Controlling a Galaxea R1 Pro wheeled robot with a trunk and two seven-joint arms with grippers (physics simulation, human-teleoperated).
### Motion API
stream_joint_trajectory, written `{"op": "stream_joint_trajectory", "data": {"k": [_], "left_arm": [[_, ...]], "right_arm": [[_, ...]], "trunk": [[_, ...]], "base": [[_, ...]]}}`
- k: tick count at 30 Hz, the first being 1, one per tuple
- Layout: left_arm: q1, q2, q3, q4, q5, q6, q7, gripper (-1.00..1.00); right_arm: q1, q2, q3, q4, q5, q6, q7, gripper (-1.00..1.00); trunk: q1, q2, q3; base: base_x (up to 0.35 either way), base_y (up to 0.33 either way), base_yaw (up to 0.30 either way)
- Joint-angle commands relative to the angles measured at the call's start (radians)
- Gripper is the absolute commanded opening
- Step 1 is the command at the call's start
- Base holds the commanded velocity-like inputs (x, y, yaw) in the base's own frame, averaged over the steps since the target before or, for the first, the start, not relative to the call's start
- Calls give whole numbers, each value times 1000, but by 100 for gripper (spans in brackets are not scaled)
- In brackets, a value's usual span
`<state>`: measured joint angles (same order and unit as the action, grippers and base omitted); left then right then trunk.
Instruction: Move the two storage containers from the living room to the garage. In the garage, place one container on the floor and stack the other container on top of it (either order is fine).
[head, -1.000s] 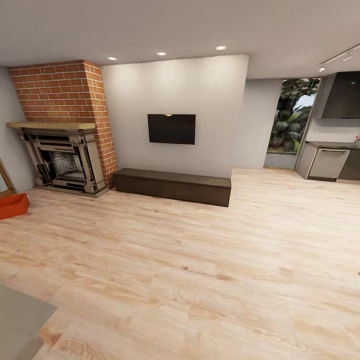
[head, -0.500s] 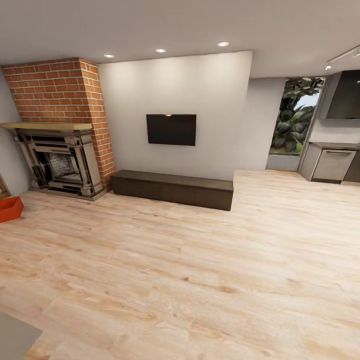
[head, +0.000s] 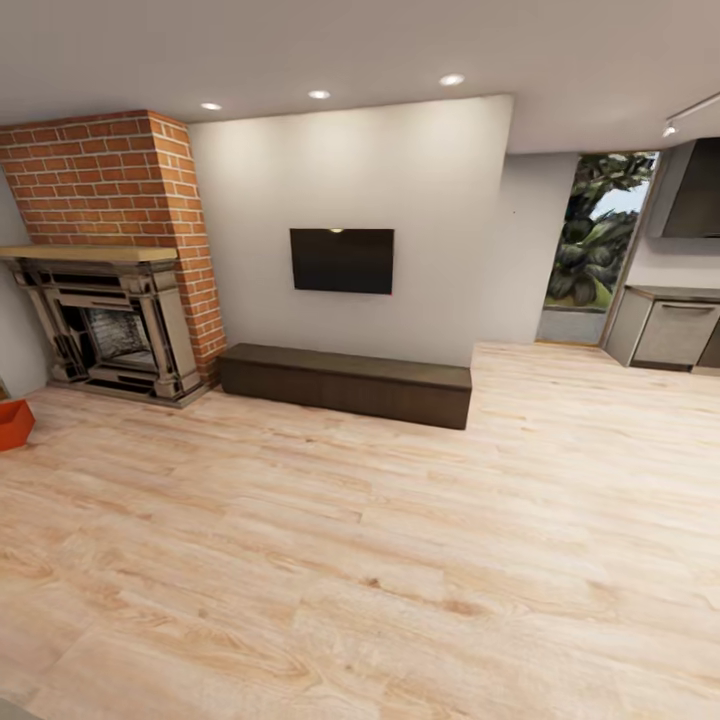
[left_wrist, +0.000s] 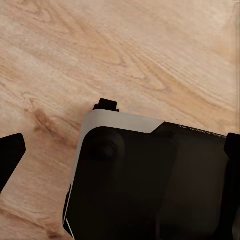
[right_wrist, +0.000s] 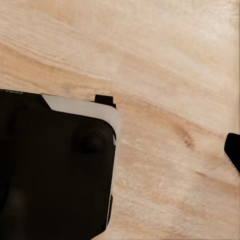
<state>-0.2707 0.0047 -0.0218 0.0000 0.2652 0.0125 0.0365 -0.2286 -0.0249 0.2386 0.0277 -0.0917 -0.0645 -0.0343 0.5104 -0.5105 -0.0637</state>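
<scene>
**Your view has moved forward; one bin is slipping off the left edge**

Since a second ago your head camera has moved: the whole room has spread outward in the picture, so take that as the camera, not the furniture. The grey surface that sat at the lower left corner earlier has all but left the picture.

Head view: you are looking across the living room's light wood plank floor (head: 400, 560). One storage container (head: 14, 424), red-orange, sits on that floor at the far left edge, cut off by the frame, just beside the red brick fireplace (head: 110, 290). To the fireplace's right, the long low dark cabinet (head: 345, 384) runs along the white wall, with the black TV (head: 342, 260) mounted above it. At the far right a window with foliage (head: 592, 245) stands next to grey kitchen cabinets (head: 668, 332).

Left wrist view: your camera looks down on the plank floor, with the robot's dark, white-edged base (left_wrist: 150, 180) beneath. A black fingertip (left_wrist: 9, 157) shows at one edge and a second at the opposite edge, so the left gripper (left_wrist: 120, 152) is spread wide and holds nothing.

Right wrist view: again plank floor and the dark base (right_wrist: 55, 170). Only one black fingertip (right_wrist: 233, 150) shows at the edge, so you cannot tell how the right gripper stands.
</scene>
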Motion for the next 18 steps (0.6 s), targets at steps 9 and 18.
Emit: {"op": "stream_joint_trajectory", "data": {"k": [9,18], "left_arm": [[-1,0,-3,0,6,1,2,100],[-1,0,-3,0,6,1,2,100]], "right_arm": [[-1,0,8,3,-10,-6,-1,100],[-1,0,7,3,-10,-6,-1,100]], "trunk": [[1,-2,-2],[1,-2,-2]], "base": [[324,0,30],[324,0,240]]}}
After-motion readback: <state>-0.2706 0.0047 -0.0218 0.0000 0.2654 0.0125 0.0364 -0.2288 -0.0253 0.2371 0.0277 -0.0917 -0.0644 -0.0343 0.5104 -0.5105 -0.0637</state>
